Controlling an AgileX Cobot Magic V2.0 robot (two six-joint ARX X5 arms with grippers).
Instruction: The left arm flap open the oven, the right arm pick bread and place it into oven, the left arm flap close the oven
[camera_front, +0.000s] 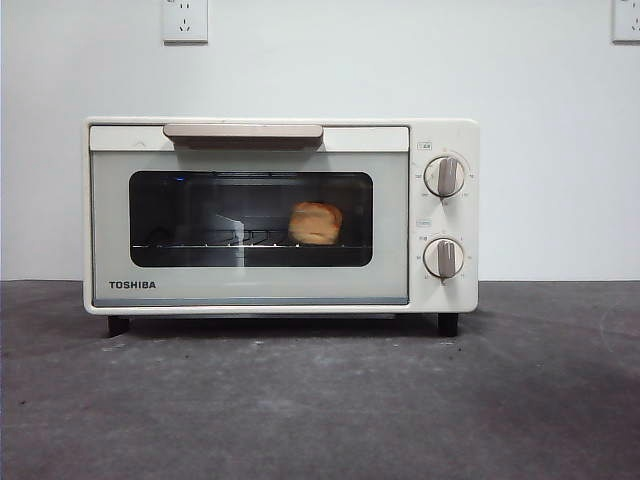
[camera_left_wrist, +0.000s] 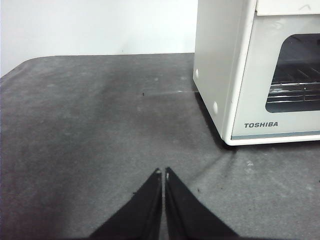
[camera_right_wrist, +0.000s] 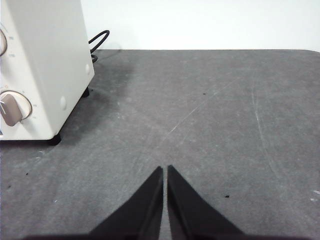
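The cream-white Toshiba oven (camera_front: 280, 215) stands on the dark table with its door shut. The golden-orange bread (camera_front: 316, 223) sits inside on the wire rack, seen through the dark glass window, right of middle. The beige bar handle (camera_front: 243, 131) runs along the door's top. My left gripper (camera_left_wrist: 163, 171) is shut and empty, low over the table beside the oven's left front corner (camera_left_wrist: 235, 100). My right gripper (camera_right_wrist: 165, 168) is shut and empty, low over the table beside the oven's knob side (camera_right_wrist: 40, 70). Neither arm shows in the front view.
Two grey knobs (camera_front: 444, 176) sit on the oven's right panel. A black power cable (camera_right_wrist: 97, 40) loops behind the oven. White wall sockets (camera_front: 185, 20) are on the wall behind. The grey table (camera_front: 320, 400) stretches in front of the oven.
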